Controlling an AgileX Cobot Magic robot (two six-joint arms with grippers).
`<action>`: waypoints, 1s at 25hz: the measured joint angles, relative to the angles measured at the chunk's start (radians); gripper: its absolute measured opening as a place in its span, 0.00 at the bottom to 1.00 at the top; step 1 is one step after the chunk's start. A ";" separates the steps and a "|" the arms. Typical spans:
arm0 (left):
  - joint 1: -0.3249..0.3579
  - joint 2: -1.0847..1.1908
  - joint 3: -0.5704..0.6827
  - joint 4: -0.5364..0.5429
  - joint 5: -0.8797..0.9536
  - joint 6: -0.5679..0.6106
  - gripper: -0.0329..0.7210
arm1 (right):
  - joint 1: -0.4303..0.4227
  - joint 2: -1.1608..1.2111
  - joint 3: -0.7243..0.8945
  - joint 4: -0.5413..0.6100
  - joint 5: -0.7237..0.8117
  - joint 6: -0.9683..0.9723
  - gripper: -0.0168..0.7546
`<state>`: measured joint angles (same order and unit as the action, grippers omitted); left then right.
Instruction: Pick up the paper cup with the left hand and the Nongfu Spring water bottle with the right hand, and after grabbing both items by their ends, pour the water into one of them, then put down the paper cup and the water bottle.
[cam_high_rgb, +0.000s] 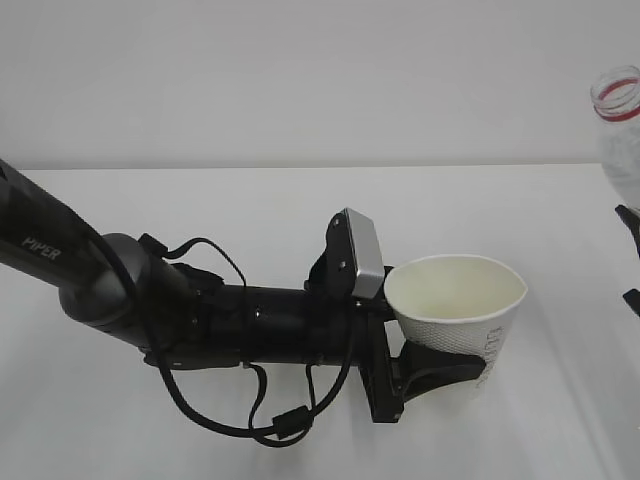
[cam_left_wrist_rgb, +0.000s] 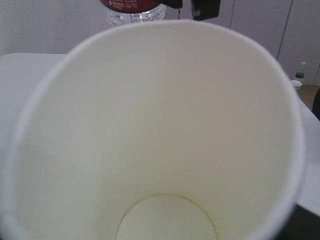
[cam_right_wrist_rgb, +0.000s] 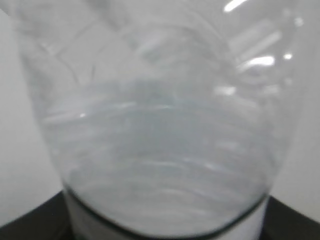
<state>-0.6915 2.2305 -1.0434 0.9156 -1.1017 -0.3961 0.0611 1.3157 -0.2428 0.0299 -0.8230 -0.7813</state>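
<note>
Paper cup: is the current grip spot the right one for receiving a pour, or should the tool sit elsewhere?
Keep it low. The left tool clasps the paper cup around its lower wall, from the arm's side. The cup tapers downward, so the narrow base fits the jaws, and the wide rim stays clear above them. The Nongfu Spring water bottle is held up in the right tool on the far right.

white paper cup (cam_high_rgb: 455, 305) cream inside, clear bottle (cam_high_rgb: 622, 130) red-ringed, label seemingly red

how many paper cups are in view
1. The paper cup is held off the table in the left hand, mouth tilted toward the camera, left of the water bottle. No others show.
</note>
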 joint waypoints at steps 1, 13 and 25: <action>0.000 0.000 0.000 0.000 -0.002 0.000 0.72 | 0.000 0.000 0.000 0.000 -0.001 0.000 0.59; 0.000 0.000 0.000 0.000 -0.002 0.000 0.72 | 0.000 0.000 0.000 0.000 -0.002 0.019 0.59; 0.000 0.000 0.000 0.000 -0.002 0.000 0.72 | 0.000 0.000 0.000 0.000 -0.039 0.036 0.59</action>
<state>-0.6915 2.2305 -1.0434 0.9156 -1.1034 -0.3961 0.0611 1.3157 -0.2428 0.0304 -0.8625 -0.7449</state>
